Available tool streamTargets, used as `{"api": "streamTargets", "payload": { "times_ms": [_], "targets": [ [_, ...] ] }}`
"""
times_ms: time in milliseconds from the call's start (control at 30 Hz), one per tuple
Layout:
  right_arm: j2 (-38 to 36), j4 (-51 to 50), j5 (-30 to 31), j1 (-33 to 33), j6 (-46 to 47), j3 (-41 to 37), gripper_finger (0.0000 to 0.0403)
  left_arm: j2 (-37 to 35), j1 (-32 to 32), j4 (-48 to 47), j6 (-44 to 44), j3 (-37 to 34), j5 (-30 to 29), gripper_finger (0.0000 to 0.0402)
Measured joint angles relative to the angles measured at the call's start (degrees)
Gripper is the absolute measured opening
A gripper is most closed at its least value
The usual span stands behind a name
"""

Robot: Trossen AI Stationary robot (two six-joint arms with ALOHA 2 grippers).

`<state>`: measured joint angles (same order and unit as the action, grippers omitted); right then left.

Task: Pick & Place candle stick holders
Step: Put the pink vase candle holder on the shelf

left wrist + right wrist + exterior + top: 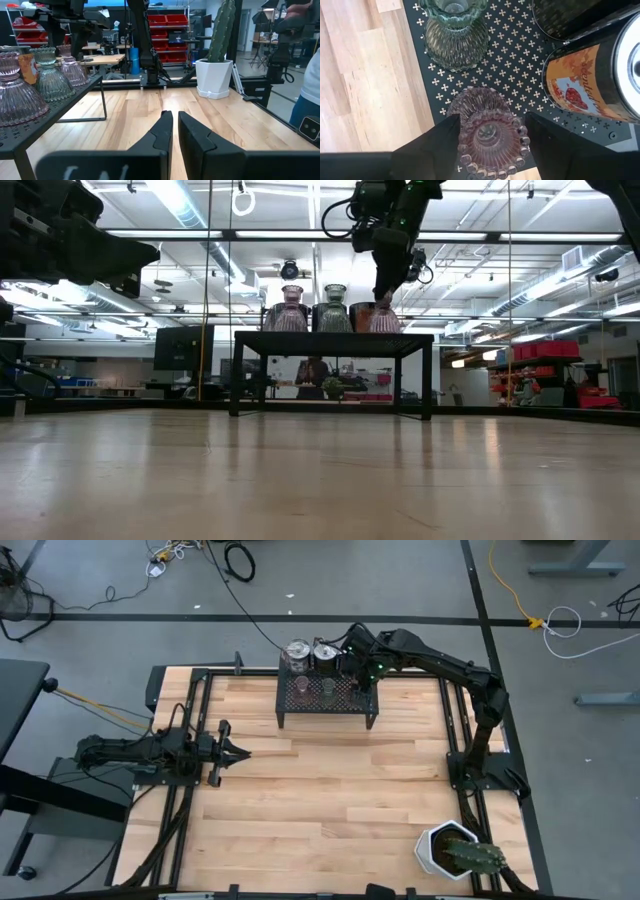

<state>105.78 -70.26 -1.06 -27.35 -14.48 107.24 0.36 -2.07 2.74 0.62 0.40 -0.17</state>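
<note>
A black mesh rack (328, 705) stands at the table's far middle. On it stand, upright on their bases, a pink glass holder (290, 312), an olive-green one (452, 32) and a second pink one (490, 135), with silvery cans (592, 82) behind them. My right gripper (492, 142) points steeply down over the second pink holder at the rack's right end, open, one finger on each side of its top. My left gripper (235, 752) waits shut and level at the table's left, holding nothing. My right gripper's fingers (440, 145) stand close on either side of the pink holder's beaded top rim (517, 132), coming from above. I cannot tell whether they touch the rim. The holder stands upright on the rack's mesh top.
A white hexagonal pot with a cactus (455, 850) stands at the table's near right corner. Bare wooden table (330, 790) lies between the rack and the near edge. Two cans (310, 652) stand close together at the rack's far side, next to my right gripper.
</note>
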Motion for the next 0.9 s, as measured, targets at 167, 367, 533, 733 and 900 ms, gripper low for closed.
{"api": "streamTargets", "payload": {
  "times_ms": [167, 367, 533, 733, 900],
  "targets": [
    [0.0, 0.1, 0.0, 0.0, 0.0, 0.0, 0.023, 0.0, 0.0, 0.0, 0.0, 0.0, 0.0, 0.0034],
    [0.0, 0.1, 0.0, 0.0, 0.0, 0.0, 0.0239, 0.0, 0.0, 0.0, 0.0, 0.0, 0.0, 0.0034],
    [-0.1, 0.2, 0.0, 0.0, 0.0, 0.0, 0.0255, 0.0, 0.0, 0.0, 0.0, 0.0, 0.0, 0.0034],
    [-0.8, 0.6, -1.0, -0.1, 0.0, 0.0, 0.0284, 0.0, 0.0, 0.0, 0.0, 0.0, 0.0, 0.0034],
    [-1.5, 0.7, -1.2, -0.1, 0.3, 0.0, 0.0305, 0.0, 0.0, 0.0, 0.0, 0.0, 0.0, 0.0034]
  ]
}}
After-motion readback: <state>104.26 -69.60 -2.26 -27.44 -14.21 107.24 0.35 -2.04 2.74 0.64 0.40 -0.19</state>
